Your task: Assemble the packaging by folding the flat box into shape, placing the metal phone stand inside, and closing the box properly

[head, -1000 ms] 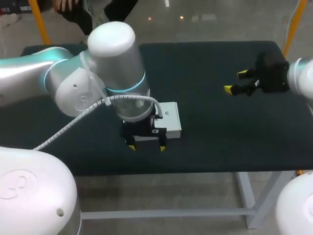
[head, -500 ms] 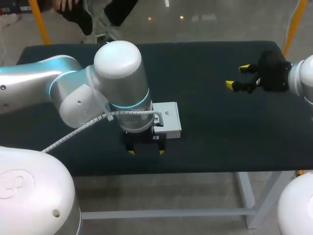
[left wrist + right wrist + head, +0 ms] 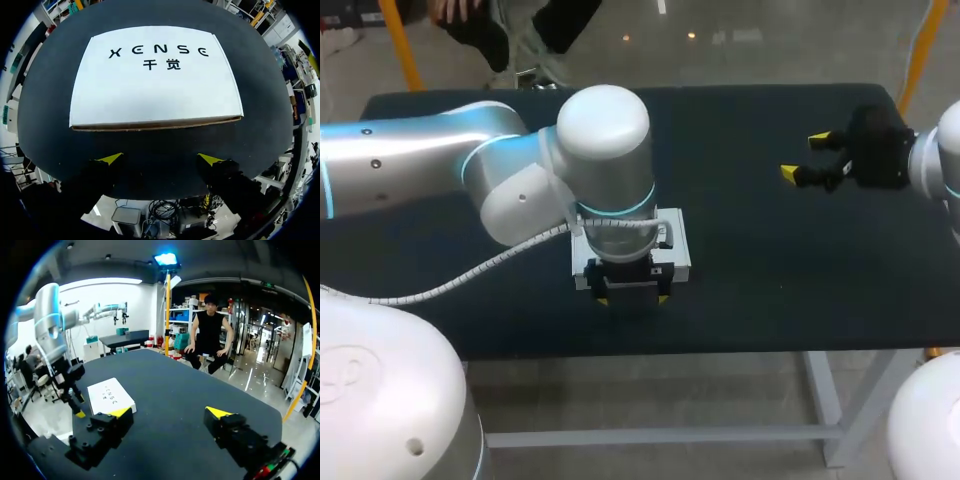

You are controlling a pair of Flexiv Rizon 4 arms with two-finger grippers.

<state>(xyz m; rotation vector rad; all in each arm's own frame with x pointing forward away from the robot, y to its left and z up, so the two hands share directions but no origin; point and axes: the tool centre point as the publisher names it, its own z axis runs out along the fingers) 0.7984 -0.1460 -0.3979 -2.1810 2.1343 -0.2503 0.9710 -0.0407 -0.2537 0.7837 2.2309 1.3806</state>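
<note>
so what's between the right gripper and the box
Nothing but bare table: in the head view the dark top runs uninterrupted from the right gripper to the box, and the right wrist view shows the same.

white box (image 3: 155, 80): 1 | dark table (image 3: 770, 260): 1 | arms: 2, left arm (image 3: 420, 175), right arm (image 3: 942, 150) | grippers: 2, left gripper (image 3: 160, 159), right gripper (image 3: 170, 412) | yellow fingertips (image 3: 111, 158): 4

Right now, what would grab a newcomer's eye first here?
The bulky left arm fills the middle of the head view, its left gripper open just short of the white box, which lies flat on the dark table. Far off at the table's right side, the right gripper hangs open, yellow tips apart, holding nothing.
</note>
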